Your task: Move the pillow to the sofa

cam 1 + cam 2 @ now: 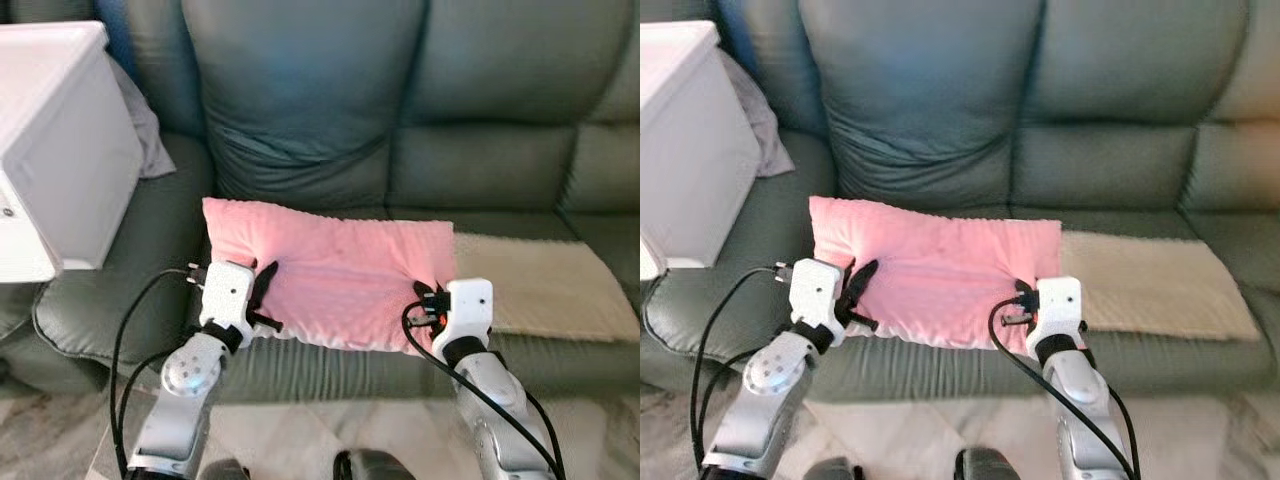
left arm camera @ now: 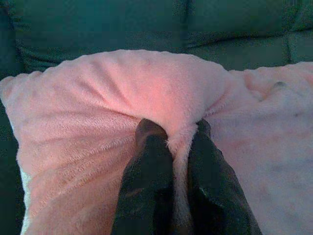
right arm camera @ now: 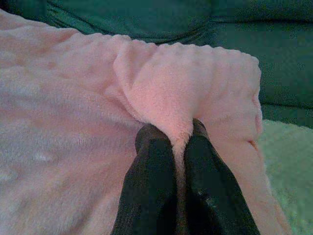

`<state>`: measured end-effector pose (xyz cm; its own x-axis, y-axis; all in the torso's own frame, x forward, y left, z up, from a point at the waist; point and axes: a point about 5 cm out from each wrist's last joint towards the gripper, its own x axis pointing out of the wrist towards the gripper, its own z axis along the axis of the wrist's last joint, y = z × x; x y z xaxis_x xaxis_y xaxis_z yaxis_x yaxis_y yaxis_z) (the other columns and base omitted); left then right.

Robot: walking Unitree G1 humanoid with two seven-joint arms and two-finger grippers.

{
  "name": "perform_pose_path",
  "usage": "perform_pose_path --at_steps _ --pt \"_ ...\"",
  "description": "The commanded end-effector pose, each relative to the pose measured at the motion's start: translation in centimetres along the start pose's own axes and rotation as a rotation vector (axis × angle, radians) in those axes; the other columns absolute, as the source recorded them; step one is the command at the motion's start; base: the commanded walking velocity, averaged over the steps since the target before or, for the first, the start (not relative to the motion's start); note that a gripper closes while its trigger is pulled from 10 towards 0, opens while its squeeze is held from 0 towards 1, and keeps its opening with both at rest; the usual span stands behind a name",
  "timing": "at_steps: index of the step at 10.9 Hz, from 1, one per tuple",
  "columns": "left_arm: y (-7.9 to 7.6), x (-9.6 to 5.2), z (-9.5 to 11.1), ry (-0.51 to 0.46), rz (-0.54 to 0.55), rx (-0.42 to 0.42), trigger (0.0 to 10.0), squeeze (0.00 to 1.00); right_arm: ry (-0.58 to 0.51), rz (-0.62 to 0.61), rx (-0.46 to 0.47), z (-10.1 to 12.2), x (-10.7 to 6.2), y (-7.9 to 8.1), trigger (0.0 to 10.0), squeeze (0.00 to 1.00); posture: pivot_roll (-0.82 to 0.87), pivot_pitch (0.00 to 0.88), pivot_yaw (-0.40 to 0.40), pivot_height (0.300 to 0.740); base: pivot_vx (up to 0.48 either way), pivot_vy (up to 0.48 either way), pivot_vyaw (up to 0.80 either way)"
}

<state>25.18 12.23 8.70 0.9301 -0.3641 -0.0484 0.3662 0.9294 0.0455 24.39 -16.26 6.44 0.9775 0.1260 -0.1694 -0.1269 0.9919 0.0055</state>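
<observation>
A fluffy pink pillow (image 1: 340, 275) is held up in front of the grey-green sofa (image 1: 470, 120). My left gripper (image 1: 262, 290) is at the pillow's front left corner, shut on a pinched fold of pink fabric (image 2: 178, 142). At the front right corner my right gripper (image 1: 428, 300) is likewise shut on a bunched fold of the pillow (image 3: 178, 132). Both pairs of black fingers (image 2: 146, 171) (image 3: 151, 176) press the plush between them.
A beige mat (image 1: 545, 285) covers the seat to the right of the pillow. A white box (image 1: 55, 150) stands on the left armrest side, with grey cloth (image 1: 145, 125) behind it. Pale marble floor (image 1: 300, 440) runs in front of the sofa.
</observation>
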Motion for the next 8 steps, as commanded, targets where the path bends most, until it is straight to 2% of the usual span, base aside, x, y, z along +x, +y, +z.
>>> perform_pose_path --at_steps 1,3,8 --pt "0.01 -0.08 0.45 -0.024 -0.012 0.007 10.0 0.00 -0.025 -0.005 -0.005 0.58 -0.05 0.02 10.0 0.00 -0.02 0.104 -0.035 0.740 0.285 0.000 0.00" --pt "-0.01 -0.08 0.48 -0.025 -0.014 0.007 10.0 0.00 -0.026 -0.005 -0.006 0.60 -0.05 0.04 10.0 0.00 -0.02 0.104 -0.035 0.740 0.281 0.000 0.00" --pt "0.38 -0.41 0.29 -0.011 0.015 0.039 10.0 0.00 -0.023 -0.005 -0.006 0.51 -0.22 0.04 10.0 0.00 -0.02 0.115 -0.035 0.740 0.000 0.000 0.00"
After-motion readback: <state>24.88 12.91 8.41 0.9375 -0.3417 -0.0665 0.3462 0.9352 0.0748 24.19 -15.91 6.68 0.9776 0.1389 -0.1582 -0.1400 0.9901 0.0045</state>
